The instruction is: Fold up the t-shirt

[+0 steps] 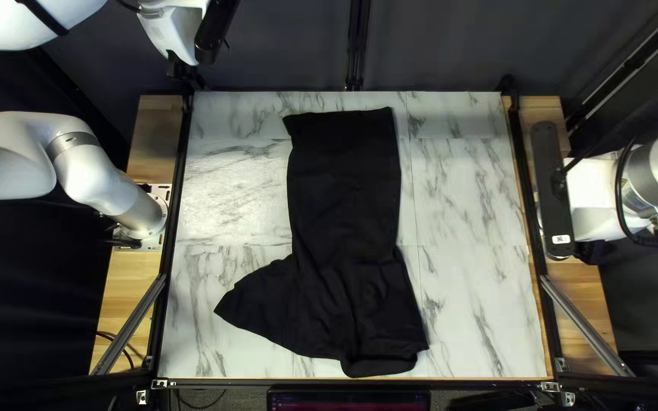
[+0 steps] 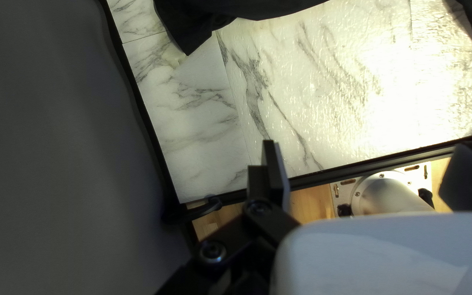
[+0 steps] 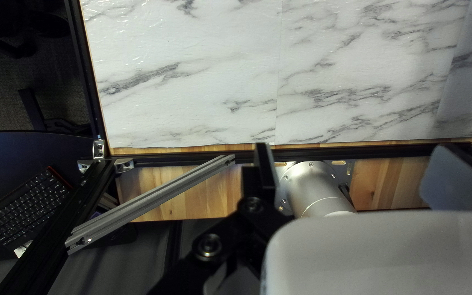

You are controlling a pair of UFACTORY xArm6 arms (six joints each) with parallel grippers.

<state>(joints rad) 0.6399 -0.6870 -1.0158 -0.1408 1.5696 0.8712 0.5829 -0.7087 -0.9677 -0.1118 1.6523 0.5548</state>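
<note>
The black t-shirt [image 1: 344, 205] lies on the marble-patterned table as a long narrow strip, with a flap spread leftward near the near edge and creases at its near end. My left gripper [image 1: 173, 34] is raised beyond the far left corner in the top left view, fingertips hidden. In the left wrist view, my left gripper [image 2: 368, 169] is open and empty, and parts of the t-shirt [image 2: 236, 7] lie ahead. My right gripper [image 1: 592, 194] hangs over the right edge, its fingertips hidden. The right wrist view shows my right gripper [image 3: 360, 169] open, holding nothing, without any t-shirt in sight.
A black frame rail [image 1: 170, 221] borders the table [image 1: 466, 190], with diagonal metal braces [image 1: 584, 323] outside the near corners. Marble surface shows on both sides of the cloth. A keyboard [image 3: 25, 205] and the right arm's base [image 3: 312, 188] are outside the rail.
</note>
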